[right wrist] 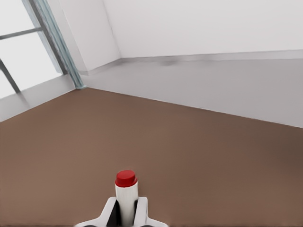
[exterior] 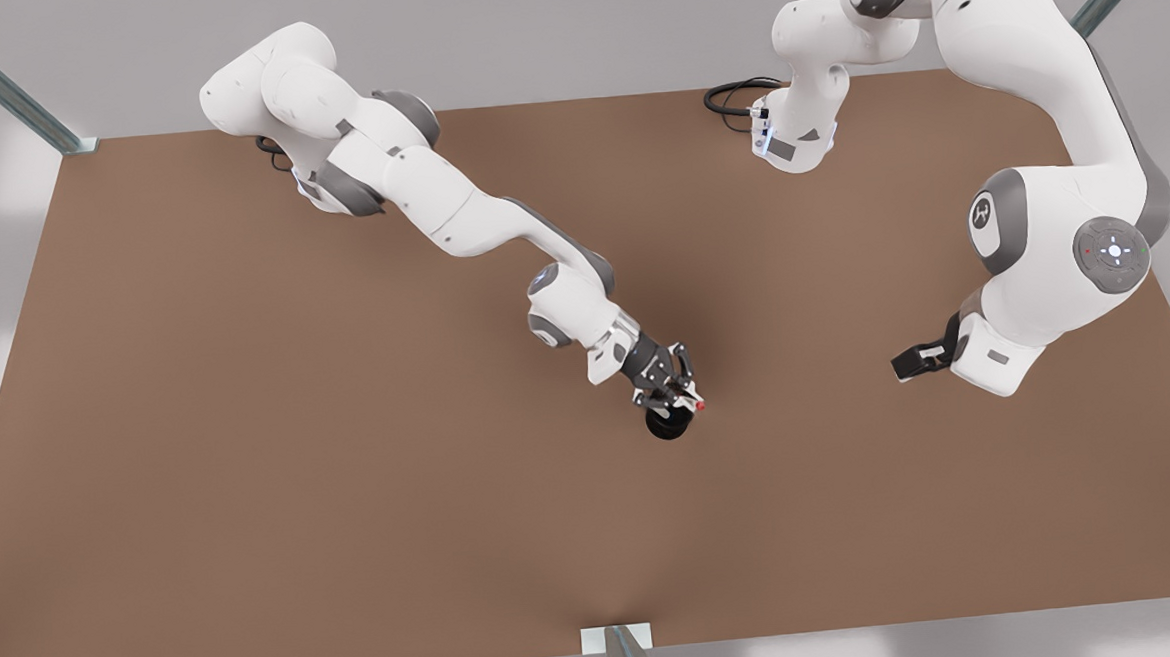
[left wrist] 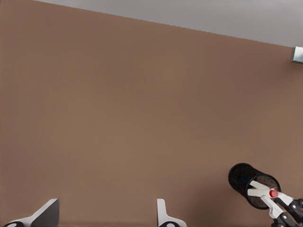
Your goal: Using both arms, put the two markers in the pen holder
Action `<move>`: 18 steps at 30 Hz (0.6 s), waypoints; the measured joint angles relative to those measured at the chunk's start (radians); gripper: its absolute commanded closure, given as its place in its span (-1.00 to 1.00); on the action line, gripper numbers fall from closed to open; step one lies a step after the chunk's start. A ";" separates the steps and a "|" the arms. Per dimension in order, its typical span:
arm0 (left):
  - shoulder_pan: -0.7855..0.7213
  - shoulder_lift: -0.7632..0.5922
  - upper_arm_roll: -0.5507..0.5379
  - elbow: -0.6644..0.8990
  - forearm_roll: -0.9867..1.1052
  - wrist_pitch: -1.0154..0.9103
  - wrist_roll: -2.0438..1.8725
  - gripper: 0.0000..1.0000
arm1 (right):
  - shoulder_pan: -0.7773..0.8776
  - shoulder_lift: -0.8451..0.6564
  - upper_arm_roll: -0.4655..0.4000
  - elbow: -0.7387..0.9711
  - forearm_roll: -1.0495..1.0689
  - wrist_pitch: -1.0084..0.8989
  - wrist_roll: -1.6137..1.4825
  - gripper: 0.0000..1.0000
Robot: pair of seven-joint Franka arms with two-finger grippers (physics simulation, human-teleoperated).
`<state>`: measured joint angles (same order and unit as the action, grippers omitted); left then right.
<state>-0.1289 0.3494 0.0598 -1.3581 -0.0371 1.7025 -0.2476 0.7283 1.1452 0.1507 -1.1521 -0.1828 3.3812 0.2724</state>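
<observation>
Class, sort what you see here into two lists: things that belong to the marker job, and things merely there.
Job: red-capped marker, gripped by the right gripper at the pen holder; left gripper, open, waiting off to the side.
Merely there: table; black cable; metal posts.

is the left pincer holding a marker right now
No: the left pincer hangs open over bare table; the right pincer grips the red-capped marker.

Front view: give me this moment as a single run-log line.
right gripper: shut on red marker, by holder | left gripper: open, waiting at front view's right
</observation>
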 measured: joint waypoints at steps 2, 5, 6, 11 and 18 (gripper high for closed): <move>0.000 0.000 0.000 0.000 -0.001 0.000 -0.013 -1.00 | 0.002 -0.013 0.002 -0.001 0.006 0.003 -0.001 -1.00; 0.000 0.000 0.000 0.000 -0.001 0.000 -0.029 -1.00 | 0.011 -0.065 -0.001 0.003 0.040 -0.031 -0.002 -1.00; 0.000 0.000 0.000 0.000 -0.002 0.000 -0.034 -1.00 | 0.009 -0.104 -0.004 0.011 0.047 -0.071 -0.002 -1.00; -0.002 -0.002 -0.002 0.002 0.001 -0.001 -0.043 -1.00 | -0.209 -0.486 -0.017 0.033 0.055 -0.582 0.000 -1.00; -0.003 -0.003 -0.003 0.006 0.005 -0.038 0.023 -1.00 | -0.725 -0.989 -0.071 -0.291 0.129 -1.347 -0.030 -1.00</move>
<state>-0.1320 0.3463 0.0568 -1.3520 -0.0324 1.6645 -0.2241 0.0036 0.1567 0.0798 -1.4432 -0.0534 2.0342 0.2427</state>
